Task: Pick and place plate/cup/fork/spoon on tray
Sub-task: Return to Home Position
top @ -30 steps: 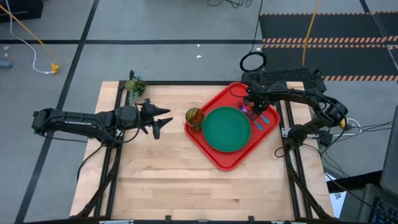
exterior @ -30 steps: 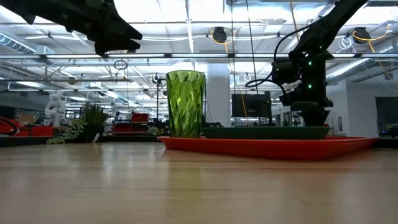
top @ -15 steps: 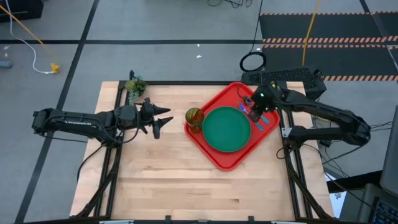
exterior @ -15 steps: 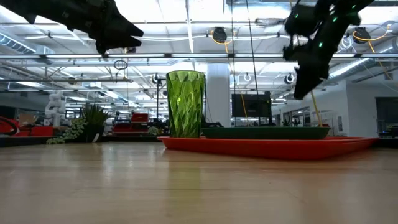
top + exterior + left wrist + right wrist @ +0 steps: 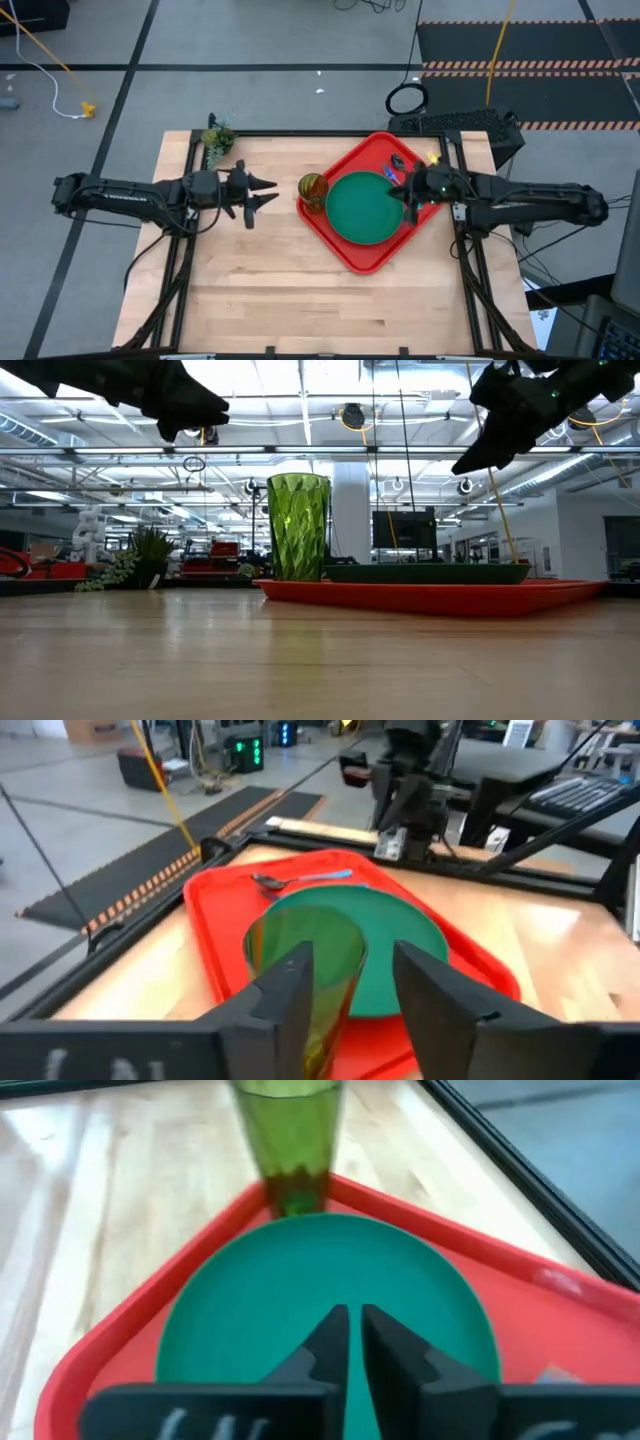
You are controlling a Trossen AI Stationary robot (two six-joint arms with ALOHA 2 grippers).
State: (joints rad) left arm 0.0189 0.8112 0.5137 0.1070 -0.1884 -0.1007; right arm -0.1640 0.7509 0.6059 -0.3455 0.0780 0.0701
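High view has the right gripper [image 5: 404, 195], fingers all but closed on nothing, above the right edge of the plate [image 5: 360, 208] on the tray [image 5: 345, 252] right of centre, so its way home likely runs rightward, while the left gripper [image 5: 262, 192] hovers spread and empty at centre-left.

Robotics lab or industrial workshop: wooden desk [image 5: 260, 290] on black frame [image 5: 300, 133], grey floor [image 5: 250, 100] with hazard-striped mat [image 5: 520, 45], loose yellow cable [image 5: 86, 108], overhead strip lights [image 5: 280, 375], monitor [image 5: 403, 528].
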